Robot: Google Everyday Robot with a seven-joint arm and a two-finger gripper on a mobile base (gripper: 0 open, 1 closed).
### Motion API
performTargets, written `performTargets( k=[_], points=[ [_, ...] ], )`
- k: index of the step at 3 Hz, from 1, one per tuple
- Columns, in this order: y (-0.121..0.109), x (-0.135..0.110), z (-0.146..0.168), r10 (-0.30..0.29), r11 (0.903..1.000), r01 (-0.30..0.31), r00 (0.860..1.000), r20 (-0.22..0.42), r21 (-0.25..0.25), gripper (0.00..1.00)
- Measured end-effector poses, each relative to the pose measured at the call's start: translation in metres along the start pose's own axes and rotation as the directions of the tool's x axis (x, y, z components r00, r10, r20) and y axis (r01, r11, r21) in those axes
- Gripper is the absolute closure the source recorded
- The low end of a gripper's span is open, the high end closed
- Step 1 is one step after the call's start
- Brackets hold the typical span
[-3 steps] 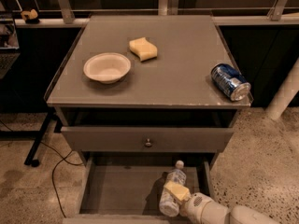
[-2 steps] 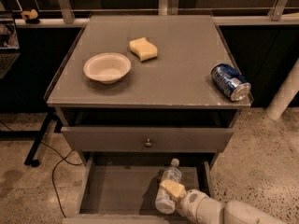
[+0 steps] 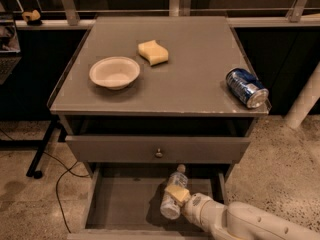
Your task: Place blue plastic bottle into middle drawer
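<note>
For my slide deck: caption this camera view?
Gripper holds blue plastic bottle at the open middle drawer's right side.

One white arm (image 3: 260, 226) lies across the lower right corner of my view, forearm low, wrist pointing left. I log its pincer (image 3: 176, 194) at the wrist end, above the right part of the middle drawer (image 3: 125, 204), clamped around the blue plastic bottle (image 3: 170, 210).
</note>
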State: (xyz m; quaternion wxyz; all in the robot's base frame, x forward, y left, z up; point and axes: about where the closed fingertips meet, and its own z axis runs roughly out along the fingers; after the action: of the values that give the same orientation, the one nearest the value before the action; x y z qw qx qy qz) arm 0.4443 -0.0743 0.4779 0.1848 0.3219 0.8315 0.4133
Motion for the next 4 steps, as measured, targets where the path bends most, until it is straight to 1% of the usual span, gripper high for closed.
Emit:
performTargets(
  k=[1,2,3,4],
  points=[
    [0.000,0.000,0.000,-0.001,1.0000,0.001,1.000,0.000,0.001,1.00],
    [-0.004,0.001,0.002,0.020,0.9998,-0.020,1.000,0.000,0.007,1.00],
    [-0.013,-0.008,0.010,0.050,0.9986,-0.051,0.999,0.019,0.018,1.00],
    [-0.018,-0.016,0.022,0.060,0.9976,-0.061,0.998,0.023,0.033,1.00]
  ],
)
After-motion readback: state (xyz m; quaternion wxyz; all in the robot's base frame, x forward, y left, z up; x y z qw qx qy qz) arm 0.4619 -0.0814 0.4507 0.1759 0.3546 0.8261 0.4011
